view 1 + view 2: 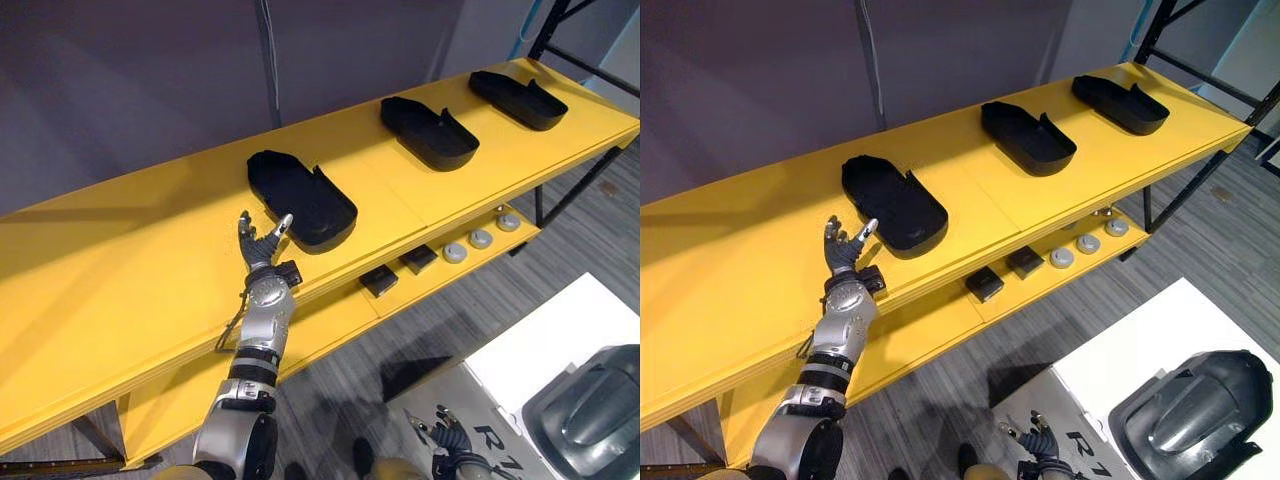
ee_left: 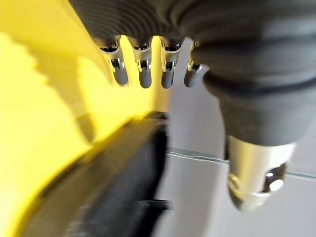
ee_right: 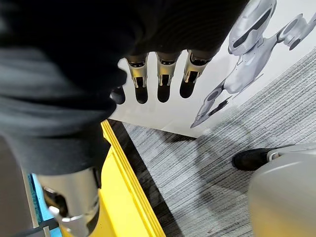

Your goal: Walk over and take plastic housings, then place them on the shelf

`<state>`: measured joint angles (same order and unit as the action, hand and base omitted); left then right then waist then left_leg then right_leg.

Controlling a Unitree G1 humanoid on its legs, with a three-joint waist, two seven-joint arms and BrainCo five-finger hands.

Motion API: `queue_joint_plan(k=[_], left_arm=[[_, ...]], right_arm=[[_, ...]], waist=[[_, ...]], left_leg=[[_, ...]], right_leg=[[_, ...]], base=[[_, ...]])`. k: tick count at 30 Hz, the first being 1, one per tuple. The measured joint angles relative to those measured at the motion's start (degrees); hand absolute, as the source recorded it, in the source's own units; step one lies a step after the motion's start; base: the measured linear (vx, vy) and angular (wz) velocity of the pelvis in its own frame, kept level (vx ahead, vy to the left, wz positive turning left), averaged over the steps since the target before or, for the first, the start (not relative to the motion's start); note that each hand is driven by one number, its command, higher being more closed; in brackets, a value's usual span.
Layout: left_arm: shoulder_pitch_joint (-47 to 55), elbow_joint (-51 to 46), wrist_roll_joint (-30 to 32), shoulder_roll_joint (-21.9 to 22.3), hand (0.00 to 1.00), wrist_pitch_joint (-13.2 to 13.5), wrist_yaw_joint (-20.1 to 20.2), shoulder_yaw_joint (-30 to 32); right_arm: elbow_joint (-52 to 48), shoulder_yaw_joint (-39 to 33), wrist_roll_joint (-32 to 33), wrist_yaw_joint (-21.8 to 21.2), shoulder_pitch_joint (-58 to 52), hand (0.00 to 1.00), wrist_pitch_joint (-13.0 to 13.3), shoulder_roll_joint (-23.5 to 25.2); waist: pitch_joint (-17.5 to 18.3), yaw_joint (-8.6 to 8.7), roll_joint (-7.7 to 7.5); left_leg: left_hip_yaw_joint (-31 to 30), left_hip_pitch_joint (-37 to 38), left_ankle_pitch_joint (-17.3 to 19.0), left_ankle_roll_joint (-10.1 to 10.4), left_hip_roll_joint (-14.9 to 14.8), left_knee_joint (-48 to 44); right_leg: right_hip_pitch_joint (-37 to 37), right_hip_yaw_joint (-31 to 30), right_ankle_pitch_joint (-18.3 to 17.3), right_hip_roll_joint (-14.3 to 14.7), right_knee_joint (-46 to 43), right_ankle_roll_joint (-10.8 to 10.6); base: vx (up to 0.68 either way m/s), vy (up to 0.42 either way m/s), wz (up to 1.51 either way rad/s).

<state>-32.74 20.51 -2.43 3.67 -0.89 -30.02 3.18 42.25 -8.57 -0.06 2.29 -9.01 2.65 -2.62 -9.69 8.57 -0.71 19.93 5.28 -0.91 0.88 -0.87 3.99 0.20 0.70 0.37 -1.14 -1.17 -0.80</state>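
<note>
Left eye view puts your left hand [image 1: 262, 243], fingers spread and empty, just beside the nearest plastic housing [image 1: 300, 198], which lies near the front edge of the yellow shelf [image 1: 120, 270]; snag its rim and you could drag it off. Your right hand [image 3: 165, 75] hangs low, fingers straight

Shelf [image 1: 150, 270]: yellow board, smooth, low sheen. Near plastic housing [image 1: 300, 195], just past the left robot hand [image 1: 260, 243], is black moulded plastic, matt with smooth walls. Middle plastic housing [image 1: 428, 132] and far plastic housing [image 1: 518, 98], off to that hand's right, have the same finish. Left robot hand: glossy silver metal fingers, dark matt tips, ribbed rubbery-looking cover. Right robot hand [image 3: 165, 79]: same finish. Floor [image 3: 212, 173] under it: grey carpet, streaky ribbed weave. Beside it, white surface [image 1: 1140, 340], smooth. Dark grey shell [image 1: 1190, 405] on that: glossy plastic.
</note>
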Motion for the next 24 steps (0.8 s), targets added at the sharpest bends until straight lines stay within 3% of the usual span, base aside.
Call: queue_joint_plan(k=[3,4,7,10,12,16,21,24], left_arm=[[2.3,-7.1,4.2,-0.3,0.0,0.1,0.7,-3.9],[2.7,-8.2,4.8,-0.3,1.0,0.2,0.9,-5.0],[5.0,-11.9,8.6,-0.6,1.0,0.5,3.5,-11.7],[6.7,-13.9,12.2,-1.4,1.0,2.7,7.8,-18.4],[7.3,-13.9,12.9,-2.1,1.0,4.4,11.3,-22.4],[7.8,-13.5,12.9,-2.5,1.0,5.2,16.5,-26.6],[7.6,-6.4,12.2,-5.8,1.0,6.8,23.6,-31.7],[6.8,-1.1,11.7,-6.1,1.0,6.8,24.5,-31.7]], right_arm=[[-0.1,0.9,0.0,0.0,-0.5,0.0,0.0,0.0],[-0.1,0.9,0.0,0.0,-0.5,0.0,0.0,0.0],[-0.1,0.9,0.0,-0.1,-0.9,0.0,0.6,0.0],[-0.1,0.9,0.1,-0.2,-1.1,0.0,0.9,-0.1],[-0.1,0.9,0.1,-0.2,-1.3,0.0,1.0,-0.5],[0.2,1.0,0.0,-0.2,-2.1,0.0,1.0,-1.7],[1.4,1.9,0.0,-0.6,-1.3,0.0,1.0,-2.3],[1.9,2.0,0.0,-0.8,-0.6,0.0,1.0,-2.3]], waist=[[0.0,-0.34,0.06],[0.0,-0.45,0.07],[0.1,-1.01,0.19],[0.3,-1.38,0.52],[0.5,-1.22,0.97],[1.0,-1.14,1.79],[1.1,0.55,1.92],[1.1,1.71,1.95]], left_leg=[[-0.3,0.1,0.0,0.0,0.0,-0.1],[-0.3,0.2,0.0,0.0,0.0,-0.1],[-0.8,1.0,0.0,0.0,0.0,-0.1],[-0.8,1.0,0.0,-0.1,0.0,0.0],[-0.7,1.0,-0.1,-0.2,0.0,0.3],[-0.2,0.9,-0.1,-0.2,0.0,0.8],[0.4,0.8,-0.2,-0.3,-0.2,0.9],[0.4,0.4,-0.2,-0.2,-0.2,0.9]], right_leg=[[0.3,0.1,0.0,0.0,0.0,0.0],[0.4,0.2,0.0,-0.1,0.0,0.0],[1.3,0.6,-0.2,-0.1,-0.2,0.2],[1.1,0.5,-0.3,0.0,-0.4,0.2],[0.9,0.4,-0.3,0.0,-0.5,0.1],[0.4,-0.1,-0.2,0.2,-0.5,0.1],[0.0,-0.3,-0.2,0.4,-0.3,0.1],[-0.3,-0.2,-0.2,0.5,-0.3,0.1]], base=[[-0.02,-0.006,0.02],[-0.03,-0.011,0.06],[-0.04,-0.013,0.06],[-0.06,-0.013,-0.01],[-0.05,-0.011,-0.04],[-0.02,-0.003,-0.08],[0.0,-0.001,-0.04],[-0.03,-0.007,0.0]])
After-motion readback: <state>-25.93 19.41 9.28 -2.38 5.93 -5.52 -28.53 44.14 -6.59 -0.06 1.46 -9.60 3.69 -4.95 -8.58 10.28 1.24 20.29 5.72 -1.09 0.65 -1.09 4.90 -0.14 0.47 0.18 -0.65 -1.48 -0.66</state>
